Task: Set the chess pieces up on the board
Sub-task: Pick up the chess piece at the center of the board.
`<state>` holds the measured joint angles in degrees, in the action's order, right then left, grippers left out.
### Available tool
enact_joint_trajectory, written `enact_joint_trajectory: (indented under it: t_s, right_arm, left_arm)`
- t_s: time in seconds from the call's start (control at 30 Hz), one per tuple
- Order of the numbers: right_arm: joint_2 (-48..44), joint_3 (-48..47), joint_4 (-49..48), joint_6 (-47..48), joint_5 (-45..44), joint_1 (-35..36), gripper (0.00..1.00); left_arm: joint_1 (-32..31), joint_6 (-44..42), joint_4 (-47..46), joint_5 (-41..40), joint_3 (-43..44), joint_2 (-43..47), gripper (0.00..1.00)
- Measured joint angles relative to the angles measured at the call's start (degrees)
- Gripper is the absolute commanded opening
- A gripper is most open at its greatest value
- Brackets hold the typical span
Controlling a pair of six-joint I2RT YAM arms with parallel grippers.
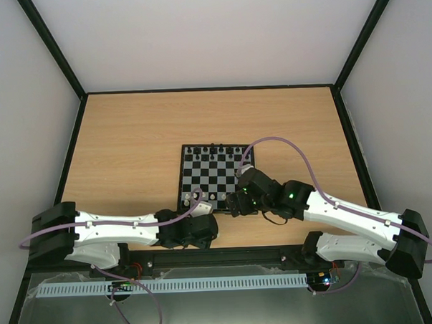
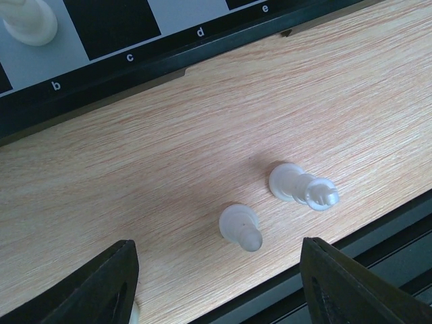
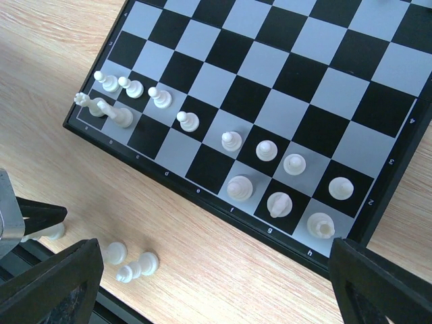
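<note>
One counter (image 1: 129, 137) carries the board (image 1: 215, 178), white pieces (image 3: 266, 150) standing on its near ranks. The left end effector (image 2: 223, 297), spread and empty, is nearer than the right end effector (image 3: 216, 297), likewise spread and empty. Just ahead of the left one, short of the board's rim, stand a pawn (image 2: 241, 227) and a taller piece (image 2: 302, 187), both upright.

The counter (image 2: 202, 135) was surfaced in pale, matt wood grain, finely streaked. The chess pieces (image 2: 241, 226) were seen as milky, translucent plastic, slightly glossy. The board (image 3: 283, 88) was finished smooth, faintly sheened.
</note>
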<state>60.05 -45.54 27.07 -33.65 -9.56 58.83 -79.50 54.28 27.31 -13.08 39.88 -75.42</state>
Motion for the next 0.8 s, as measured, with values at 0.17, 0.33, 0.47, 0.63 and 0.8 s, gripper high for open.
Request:
enact_joint_trajectory:
  t_s: [0.17,0.33,0.47,0.63,0.8]
  right_arm:
    - [0.0,0.0,0.0,0.0,0.0,0.0,0.92]
    - [-0.1,0.0,0.0,0.0,-0.1,0.0,0.92]
    - [-0.1,0.0,0.0,0.0,-0.1,0.0,0.91]
    - [-0.1,0.0,0.0,0.0,-0.1,0.0,0.91]
    - [-0.1,0.0,0.0,0.0,-0.2,0.0,0.91]
  left_arm:
    - [0.0,0.0,-0.1,0.0,0.0,-0.1,0.68]
    - [-0.1,0.1,-0.2,0.0,0.0,-1.3,0.68]
    - [-0.3,0.2,-0.3,0.0,0.0,-1.5,0.67]
    - [-0.3,0.2,-0.4,0.0,0.0,-2.1,0.58]
    - [-0.4,-0.1,-1.4,0.0,0.0,-4.4,0.5]
